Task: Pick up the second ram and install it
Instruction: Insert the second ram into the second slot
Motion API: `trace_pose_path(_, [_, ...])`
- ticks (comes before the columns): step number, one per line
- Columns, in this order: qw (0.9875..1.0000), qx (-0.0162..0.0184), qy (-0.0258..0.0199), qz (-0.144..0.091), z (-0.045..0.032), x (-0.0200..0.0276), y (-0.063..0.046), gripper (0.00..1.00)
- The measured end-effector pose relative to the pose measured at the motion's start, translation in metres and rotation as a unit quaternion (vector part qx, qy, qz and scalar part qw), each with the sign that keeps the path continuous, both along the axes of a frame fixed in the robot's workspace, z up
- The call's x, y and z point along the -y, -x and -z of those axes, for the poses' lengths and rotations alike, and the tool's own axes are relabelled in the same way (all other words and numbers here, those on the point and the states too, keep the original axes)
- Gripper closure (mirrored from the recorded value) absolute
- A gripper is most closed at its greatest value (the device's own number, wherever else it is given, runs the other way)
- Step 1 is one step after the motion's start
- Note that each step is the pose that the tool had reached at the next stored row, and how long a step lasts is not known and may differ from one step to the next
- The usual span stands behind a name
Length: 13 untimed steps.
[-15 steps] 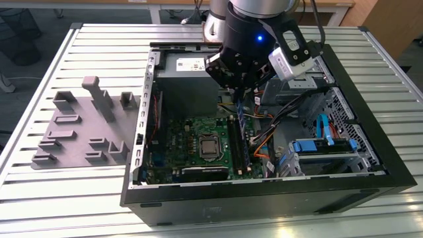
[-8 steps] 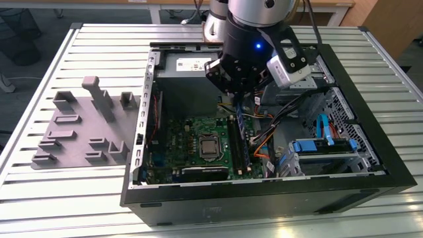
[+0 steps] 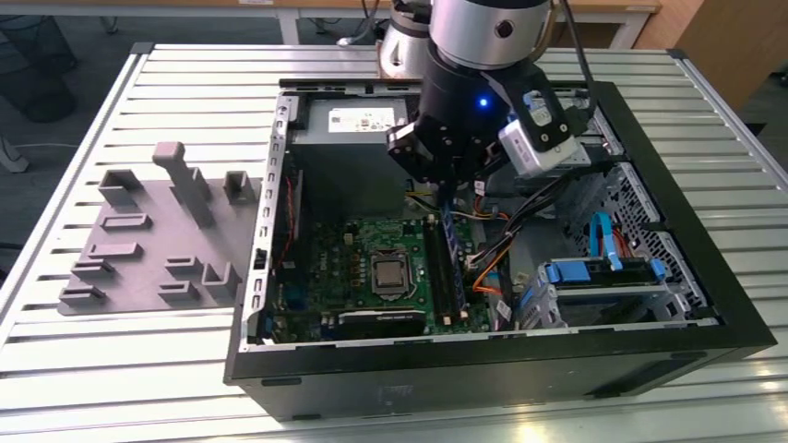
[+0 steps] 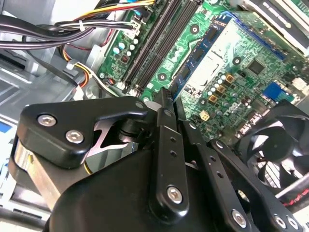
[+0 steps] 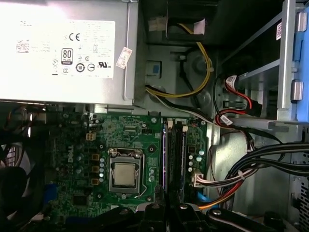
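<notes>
Closest to the lens in the second wrist view is the claw (image 4: pixel 171 99), its black linkage arms and screws cutting off the lower part of the scene. Its tip sits at the near end of the second ram (image 4: pixel 200 50), a dark-blue stick seen edge-on. The claw is closed, likely on the stick. The neighbouring slots (image 4: pixel 159 41) are dark, and it is hard to make out what is in them. In the first wrist view the stick shows as a thin bluish strip (image 5: pixel 164 154) just beside the processor (image 5: pixel 124 175), running down to the claw (image 5: pixel 166 210) at the frame edge. Across the exterior view from its left: a grey fixture plate (image 3: pixel 161 240) with upright holders lies on the slatted desk (image 3: pixel 185 74), just beside the open computer case (image 3: pixel 493 369). Inside the case the green motherboard (image 3: pixel 357 268) lies flat, with the power supply (image 3: pixel 351 120) at the far end. The arm's wrist hangs over the memory area, and the claw (image 3: pixel 449 180) is lost in shadow under it, so the slots directly below are partly hidden. Further to the exterior view's right, bundled cables (image 3: pixel 493 254) cross the floor of the case, and light-blue drive-bay clips (image 3: pixel 591 272) sit in the cage. A black fan (image 4: pixel 275 140) is cut off at the second wrist view's edge.
</notes>
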State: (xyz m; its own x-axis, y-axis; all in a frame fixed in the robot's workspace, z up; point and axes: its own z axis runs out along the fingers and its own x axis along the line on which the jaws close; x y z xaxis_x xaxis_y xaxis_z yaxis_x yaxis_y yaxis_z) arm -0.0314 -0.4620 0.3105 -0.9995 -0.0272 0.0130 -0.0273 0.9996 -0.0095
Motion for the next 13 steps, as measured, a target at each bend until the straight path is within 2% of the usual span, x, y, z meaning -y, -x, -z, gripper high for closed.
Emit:
trace_pose_path(6, [1.0000,-0.0001,0.0000,0.001,0.0109,0.0000,-0.001,0.86])
trace_pose_path(7, [1.0000,-0.0001,-0.0001,0.006,0.0184,0.0000,-0.001,0.86])
trace_pose_path(13, [1.0000,-0.0001,0.0000,0.007,0.0294,0.0007,-0.001,0.86])
